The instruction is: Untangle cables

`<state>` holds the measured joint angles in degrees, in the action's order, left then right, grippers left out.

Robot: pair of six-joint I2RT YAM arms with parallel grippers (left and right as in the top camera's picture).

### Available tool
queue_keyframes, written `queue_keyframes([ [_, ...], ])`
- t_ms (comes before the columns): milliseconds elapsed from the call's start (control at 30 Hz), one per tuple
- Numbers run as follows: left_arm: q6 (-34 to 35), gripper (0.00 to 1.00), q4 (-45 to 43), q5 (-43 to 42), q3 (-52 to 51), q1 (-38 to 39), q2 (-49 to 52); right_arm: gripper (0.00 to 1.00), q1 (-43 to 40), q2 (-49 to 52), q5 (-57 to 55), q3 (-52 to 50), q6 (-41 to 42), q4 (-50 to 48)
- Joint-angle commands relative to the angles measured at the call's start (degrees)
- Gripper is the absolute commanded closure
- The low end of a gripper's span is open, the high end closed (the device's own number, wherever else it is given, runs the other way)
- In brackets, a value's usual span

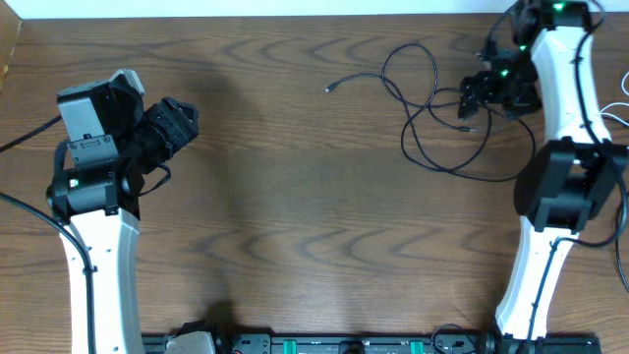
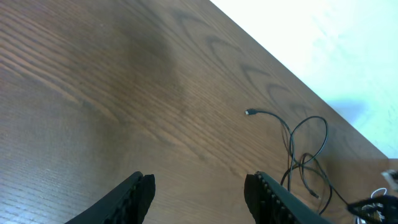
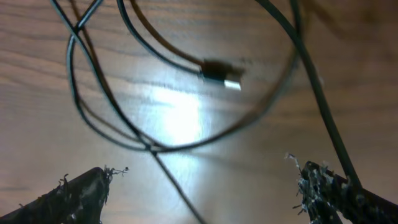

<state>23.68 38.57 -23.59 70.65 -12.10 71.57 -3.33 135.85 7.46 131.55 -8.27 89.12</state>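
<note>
Thin black cables lie in loose crossing loops at the far right of the table, with one plug end stretched left. My right gripper hovers open right over the loops. In the right wrist view the strands and a small plug lie just ahead of the open jaws, and one strand runs between them. My left gripper is open and empty at the far left. In the left wrist view its jaws point toward the cables. A white cable shows only at the right edge.
The wooden table ends at a pale wall along the back. Thick black wires run from the arm bases at the left edge. A black rail with green fittings lines the front edge.
</note>
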Motion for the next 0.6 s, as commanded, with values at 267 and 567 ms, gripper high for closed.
queue_keyframes([
  [267,-3.0,0.47,0.3,0.7,1.2,0.1,-0.1,0.06,7.0,8.9,-1.6,0.3,-9.6,-9.3],
  [567,-3.1,0.47,0.4,0.7,1.2,0.1,-0.1,0.03,10.6,10.5,-2.4,0.3,-12.0,-14.3],
])
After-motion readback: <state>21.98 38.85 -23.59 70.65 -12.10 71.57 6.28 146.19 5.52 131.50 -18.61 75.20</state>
